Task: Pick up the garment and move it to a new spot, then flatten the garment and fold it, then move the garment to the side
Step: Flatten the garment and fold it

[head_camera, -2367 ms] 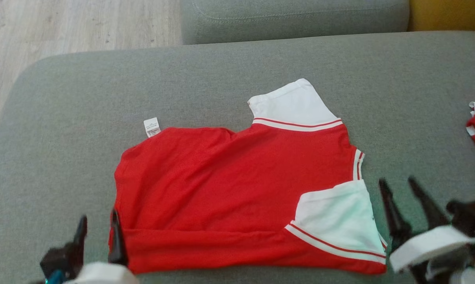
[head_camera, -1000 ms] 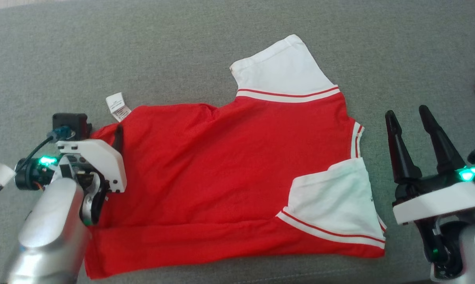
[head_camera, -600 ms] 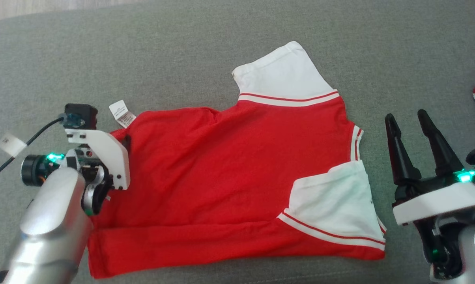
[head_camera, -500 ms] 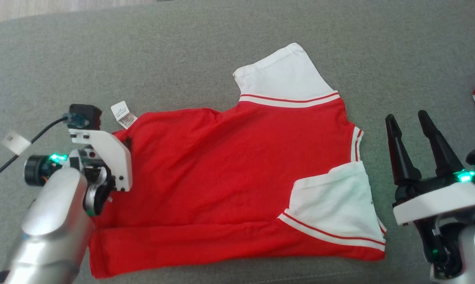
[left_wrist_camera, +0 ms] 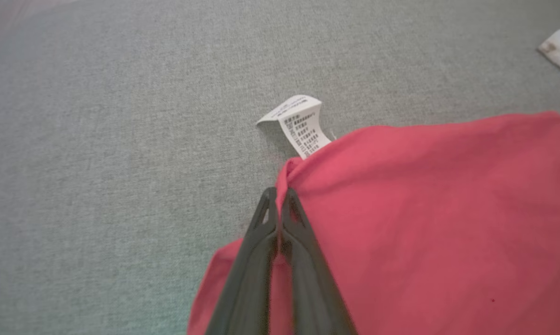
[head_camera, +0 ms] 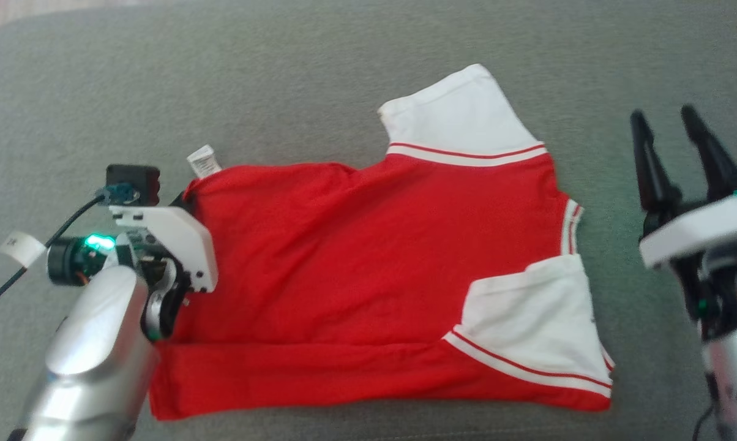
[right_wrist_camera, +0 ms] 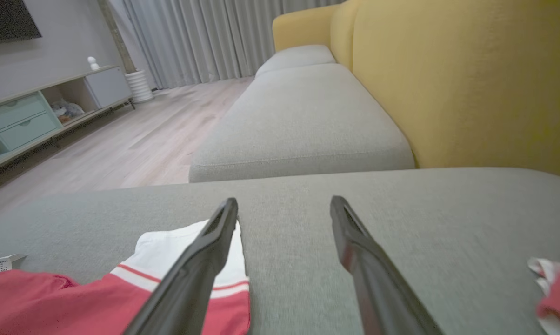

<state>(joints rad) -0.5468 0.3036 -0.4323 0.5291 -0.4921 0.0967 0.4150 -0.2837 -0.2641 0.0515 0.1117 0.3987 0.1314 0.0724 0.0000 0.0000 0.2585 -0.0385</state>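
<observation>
1. The garment lies spread on the grey sofa cushion. It is a red shirt with one white sleeve pointing away from me and the other tucked in over the body near my right.
2. My left end effector is clenched on the garment, its fingertips pinching a small ridge of red cloth at the far left corner, just beside the care label.
3. My right end effector is released, its fingers spread wide. It hovers over bare cushion just off the garment's right edge, touching nothing.
4. I judge this to be the flatten-and-fold step. The near strip along the bottom already looks doubled over, and I hold a corner, ready to carry it.
5. The next move calls for lifting that corner only enough to clear the cloth beneath, then folding the far side over toward me. It has to be slow, since the pinch is thin and could slip.
6. My right end effector probably needs to come down onto the tip of the far white sleeve and grip it, so both end effectors can fold the far side together.
</observation>
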